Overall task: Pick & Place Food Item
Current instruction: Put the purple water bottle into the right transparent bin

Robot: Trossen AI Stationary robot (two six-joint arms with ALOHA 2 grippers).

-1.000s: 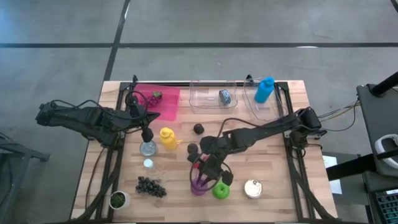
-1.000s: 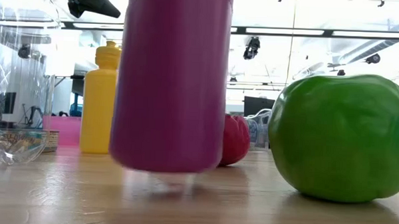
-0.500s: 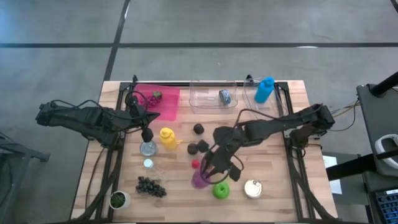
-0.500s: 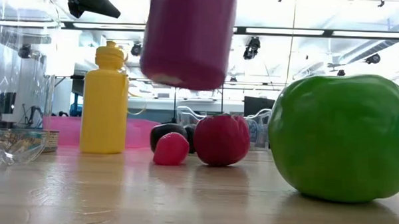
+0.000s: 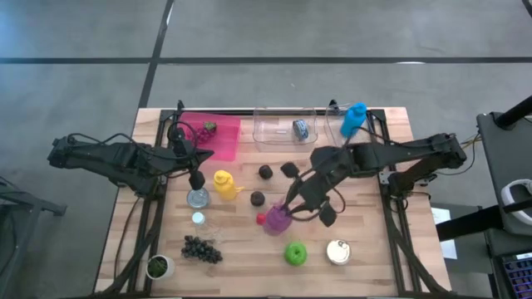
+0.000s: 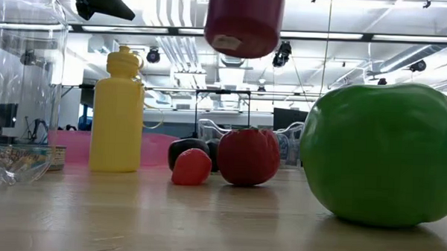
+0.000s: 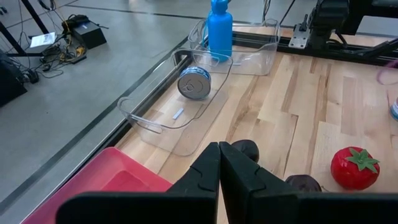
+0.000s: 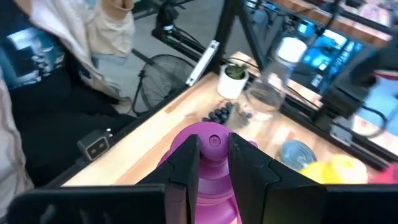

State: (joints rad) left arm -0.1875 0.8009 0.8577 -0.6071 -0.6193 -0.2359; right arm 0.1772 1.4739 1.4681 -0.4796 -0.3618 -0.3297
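A purple bottle [image 5: 277, 221] hangs in my right gripper [image 5: 288, 211], which is shut on it; in the low view its base [image 6: 244, 22] floats well above the table. On the wood lie a red tomato [image 6: 246, 156], a strawberry [image 6: 191, 167], two dark plums [image 5: 264, 172] and a green apple [image 5: 295, 253]. My left gripper [image 5: 197, 178] is shut and holds nothing, hovering over the near side of the pink tray. In the left wrist view its fingers [image 7: 219, 163] are closed together. My right gripper pinches the purple bottle at its upper end, one finger [image 8: 185, 163] on each side just below the cap [image 8: 214, 142]. The fingers slant down from the table's far right. The bottle is lifted clear and hangs tilted below them.
A pink tray [image 5: 218, 137] and two clear bins [image 5: 287, 133] line the far edge, one with a can, one with a blue bottle [image 5: 353, 120]. Grapes [image 5: 202, 249], a small potted plant [image 5: 157, 267] and a tin [image 5: 337, 252] sit near the front edge. A person stands beyond the table [image 8: 56, 56].
My right gripper has lifted the purple bottle from its place beside the green apple and carried it up and toward the far edge. The bottle has come clear of the table, uncovering the tomato, strawberry and plums in the low view.
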